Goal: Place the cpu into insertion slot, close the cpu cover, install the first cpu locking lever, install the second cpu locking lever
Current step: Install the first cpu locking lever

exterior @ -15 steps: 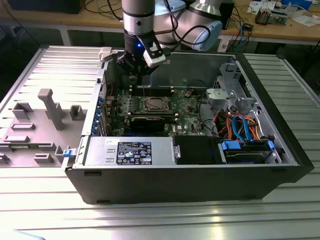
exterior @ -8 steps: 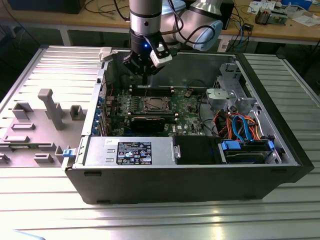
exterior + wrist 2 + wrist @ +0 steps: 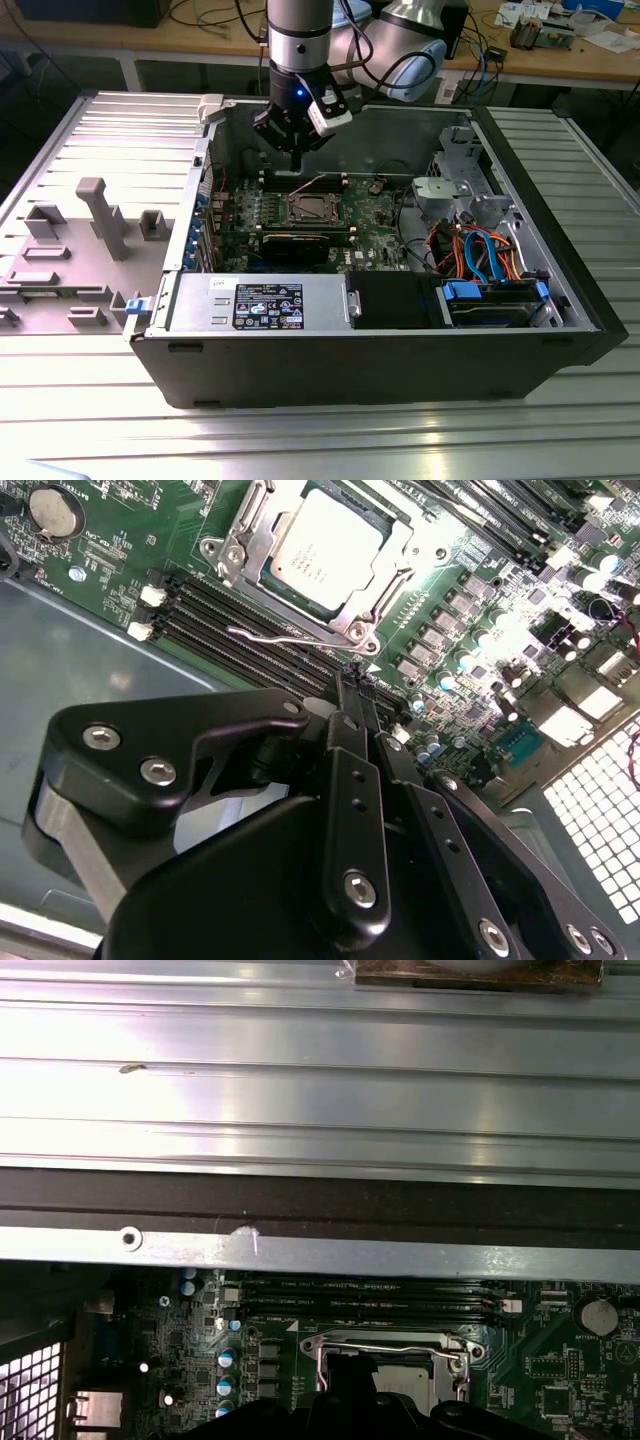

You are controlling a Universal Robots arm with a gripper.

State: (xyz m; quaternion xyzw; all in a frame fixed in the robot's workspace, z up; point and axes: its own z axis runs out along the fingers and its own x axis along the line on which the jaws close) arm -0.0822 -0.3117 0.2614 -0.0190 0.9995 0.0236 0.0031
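End effector (image 3: 299, 160) hangs over the open PC case (image 3: 560, 300), above the back edge of the green motherboard (image 3: 375, 215), on the far side of the insertion slot (image 3: 306, 208) in the exterior view. In the second wrist view the end effector's (image 3: 357, 695) fingers (image 3: 352, 780) are pressed together with nothing between them: clenched, empty.

cpu (image 3: 325, 548) is seated in the insertion slot (image 3: 232, 552), dull silver top facing up. It sits clear of the fingertips, beyond them across the black memory slots (image 3: 215, 615), no contact. cpu cover (image 3: 262, 525) lies flat over the chip, framing it through the window. One thin wire locking lever (image 3: 290, 638) stands raised from the socket's corner, slanting out over the memory slots, between the socket and the fingertips; it isn't hooked under its catch.

First wrist view: cpu (image 3: 405, 1382) and cover frame (image 3: 330, 1345) sit just beyond the dark body of the end effector, with a lever wire (image 3: 400, 1348) across the frame. Beyond the socket come the memory slots (image 3: 370, 1300), then the case wall (image 3: 300, 1250) and the ribbed metal worktop (image 3: 320, 1090).

Exterior view: grey power supply box (image 3: 255, 303) sits on the near side of the socket; drive bay with blue and orange cables (image 3: 490, 255) is on the exterior view's right of it.
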